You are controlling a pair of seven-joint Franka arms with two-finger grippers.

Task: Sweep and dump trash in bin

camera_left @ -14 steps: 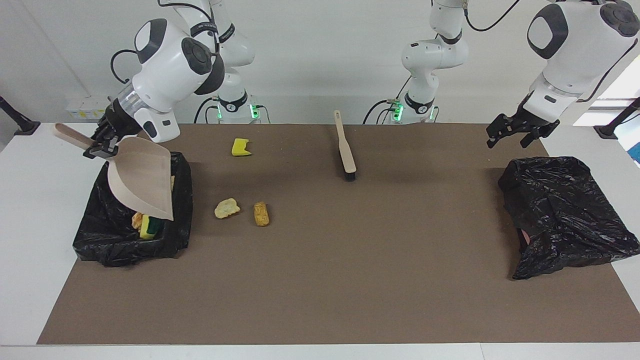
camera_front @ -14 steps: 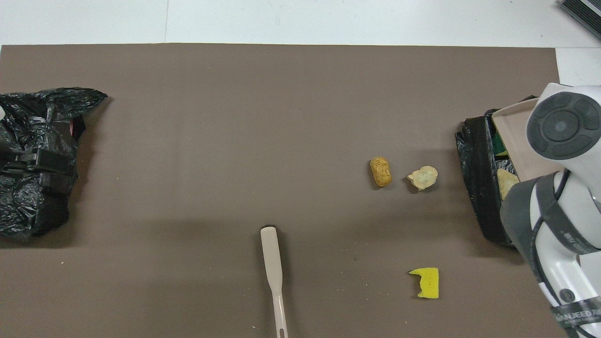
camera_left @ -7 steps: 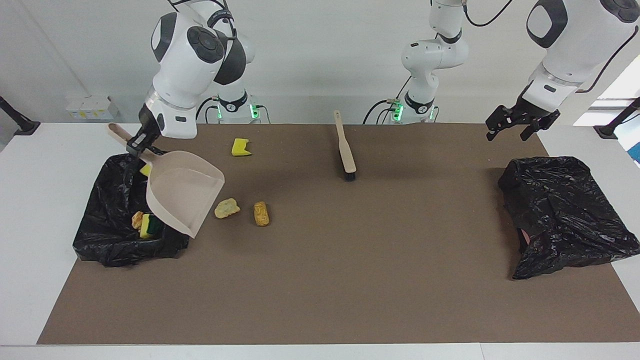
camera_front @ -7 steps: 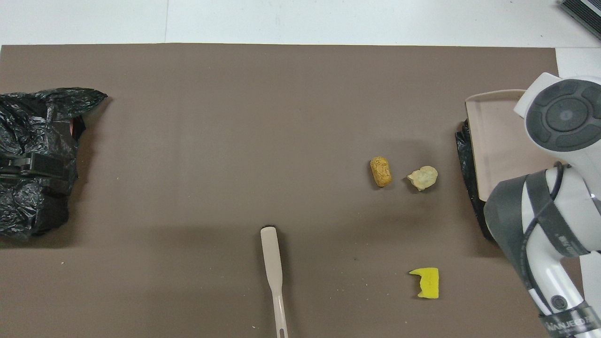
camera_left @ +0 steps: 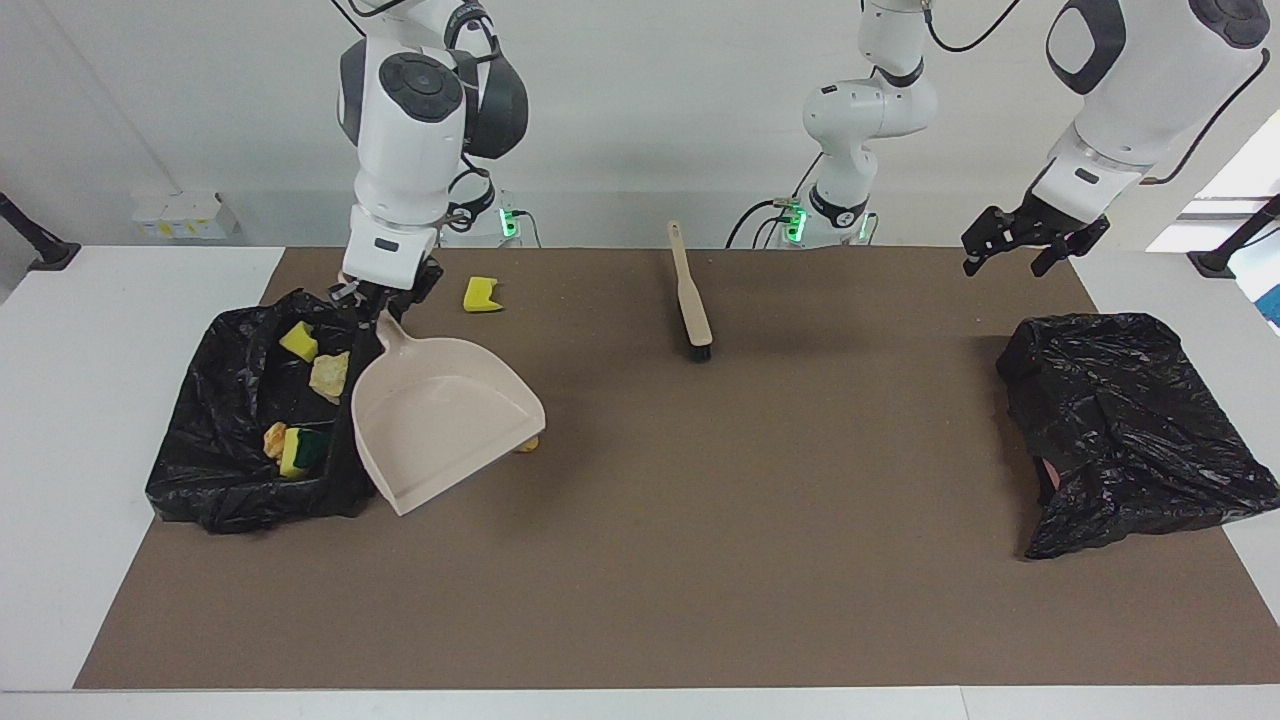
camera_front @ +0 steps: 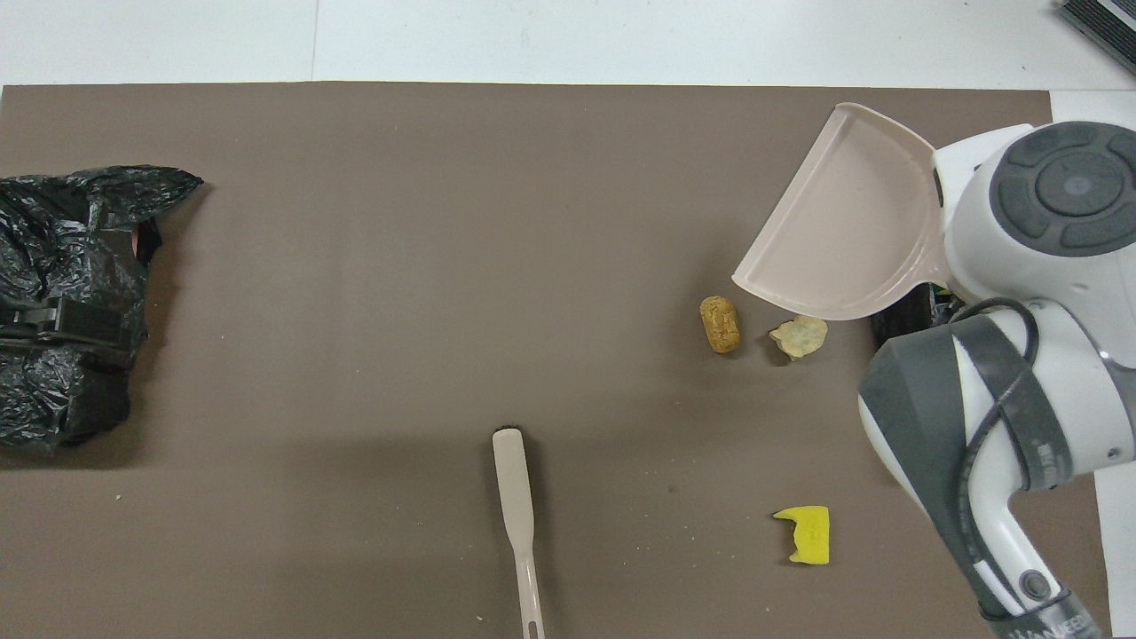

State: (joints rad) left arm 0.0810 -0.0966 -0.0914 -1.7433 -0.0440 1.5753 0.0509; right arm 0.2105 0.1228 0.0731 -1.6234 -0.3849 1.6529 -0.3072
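Dustpan (camera_left: 440, 420) hangs tilted in the air, its handle clamped in the right hand (camera_left: 385, 295), with the open pan over the brown mat (camera_left: 700, 560) beside the bin (camera_left: 215, 470) at the right arm's end of the table (camera_left: 60, 450). The bin is lined with a black bag and holds several pieces of trash: a yellow sponge chunk (camera_left: 298, 341), a tan lump (camera_left: 330, 373), and a yellow and green piece with a small golden bit (camera_left: 290, 447). Three pieces lie out on the mat: a golden-brown lump (camera_front: 720, 324) and a pale tan lump (camera_front: 799, 336) side by side near the bin, mostly hidden under the pan in the facing view, and a yellow sponge piece (camera_left: 482, 294) nearer to the robots. A brush (camera_left: 692, 300) lies on the mat around the middle, handle toward the robots, bristles away. The left hand (camera_left: 1030, 237) waits in the air with its fingers apart, over the mat's corner near a second, crumpled black bag (camera_left: 1120, 420) at the left arm's end.
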